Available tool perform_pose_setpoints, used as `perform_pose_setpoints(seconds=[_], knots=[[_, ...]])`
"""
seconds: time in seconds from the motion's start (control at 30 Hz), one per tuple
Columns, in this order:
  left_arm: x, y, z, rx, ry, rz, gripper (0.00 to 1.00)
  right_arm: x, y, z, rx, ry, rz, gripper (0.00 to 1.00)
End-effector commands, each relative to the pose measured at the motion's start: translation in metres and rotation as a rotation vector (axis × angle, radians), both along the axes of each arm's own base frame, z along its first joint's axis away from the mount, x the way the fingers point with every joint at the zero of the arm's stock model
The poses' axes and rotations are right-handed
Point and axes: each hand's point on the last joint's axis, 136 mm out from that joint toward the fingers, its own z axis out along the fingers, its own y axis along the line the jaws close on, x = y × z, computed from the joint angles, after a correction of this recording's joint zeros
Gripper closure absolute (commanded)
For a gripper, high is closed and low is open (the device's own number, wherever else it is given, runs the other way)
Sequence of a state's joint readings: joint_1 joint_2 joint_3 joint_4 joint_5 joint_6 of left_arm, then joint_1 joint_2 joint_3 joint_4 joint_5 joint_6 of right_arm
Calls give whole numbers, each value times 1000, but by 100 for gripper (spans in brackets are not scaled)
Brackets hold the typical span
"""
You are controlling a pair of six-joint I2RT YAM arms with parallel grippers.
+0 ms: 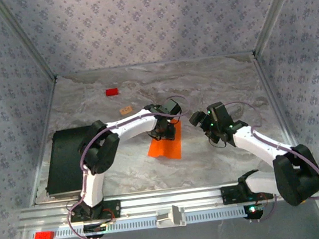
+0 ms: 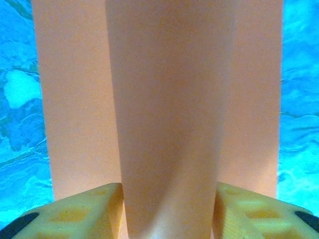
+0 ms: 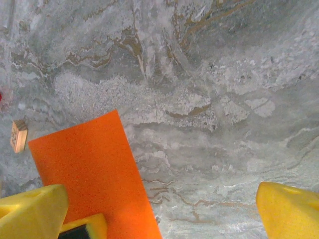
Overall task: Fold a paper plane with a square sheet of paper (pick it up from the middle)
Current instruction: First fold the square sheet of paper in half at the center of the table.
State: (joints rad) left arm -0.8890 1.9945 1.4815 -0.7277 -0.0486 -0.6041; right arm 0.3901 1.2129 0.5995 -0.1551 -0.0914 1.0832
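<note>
Both wrist views settle it: left hand (image 2: 167,194) grasps a raised fold of paper (image 2: 164,99); right hand (image 3: 159,199) released.

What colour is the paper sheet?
Bright orange. The square sheet of paper shows it best in the right wrist view; the left wrist view washes it pale.

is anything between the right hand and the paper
Nothing visible: just bare table between the open right hand and the paper, which the left hand pinches.
</note>
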Motion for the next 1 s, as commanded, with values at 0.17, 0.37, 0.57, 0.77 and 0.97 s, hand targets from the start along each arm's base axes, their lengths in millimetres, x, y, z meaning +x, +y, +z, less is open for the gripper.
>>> perform_pose_setpoints(seconds=[0.17, 0.37, 0.57, 0.77, 0.97], knots=[[8, -28, 44, -381, 23, 30, 58, -5, -17, 4, -38, 1, -46, 1], [13, -48, 76, -734, 133, 46, 58, -6, -25, 7, -40, -18, -75, 1], [13, -65, 84, -927, 230, 48, 57, -5, -27, 13, -27, -51, -88, 1], [12, -63, 49, -910, 286, 126, 57, -6, -31, 17, -22, -88, -105, 1], [12, -51, 17, -810, 285, 188, 57, -5, -28, 16, -14, -88, -92, 1]])
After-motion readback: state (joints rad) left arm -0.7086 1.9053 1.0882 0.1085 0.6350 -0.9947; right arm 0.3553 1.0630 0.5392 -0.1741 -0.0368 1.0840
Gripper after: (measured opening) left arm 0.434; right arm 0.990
